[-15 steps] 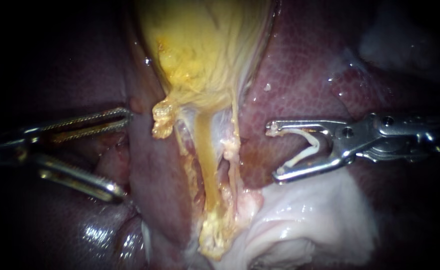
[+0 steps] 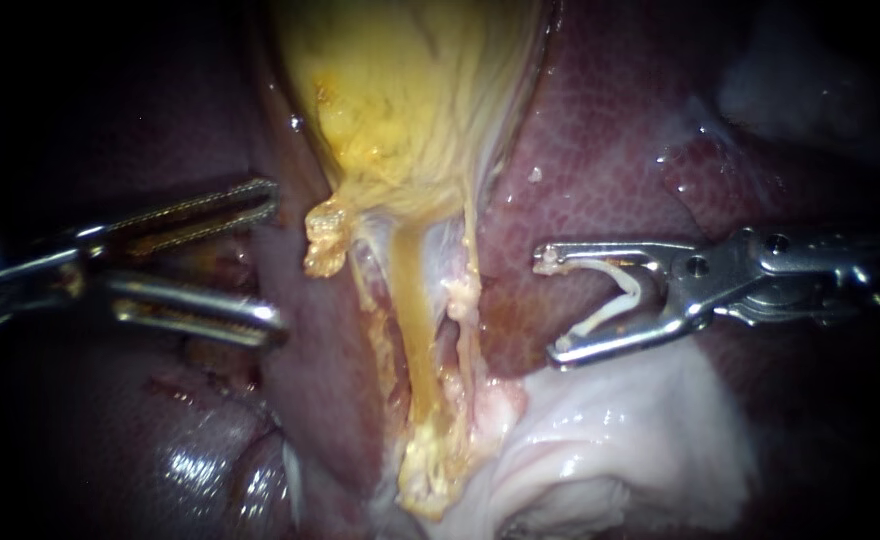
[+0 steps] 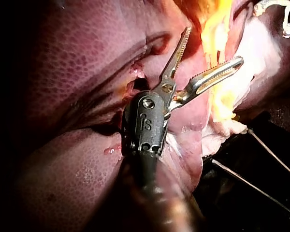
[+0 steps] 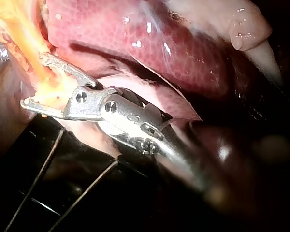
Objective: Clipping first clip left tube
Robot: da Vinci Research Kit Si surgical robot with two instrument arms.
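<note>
Left instrument point(image 2: 275, 260), jaws open & empty, is narrowing its gape and lifting slightly vs. half a sec ago. Right instrument point(image 2: 550, 306) is holding station, jaws gripping an unclosed clip point(image 2: 615, 297), beside but not yet around left tube point(image 2: 410, 320); approach likely pending.

Light pools on the gallbladder point(image 2: 410, 100) at centre — the edges sink into darkness, and wet glints dot the liver point(image 2: 600, 130).

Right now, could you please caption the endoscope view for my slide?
Left instrument, jaws open, and right instrument holding a clip flank the yellow tube below the gallbladder, both clear of it.
</note>
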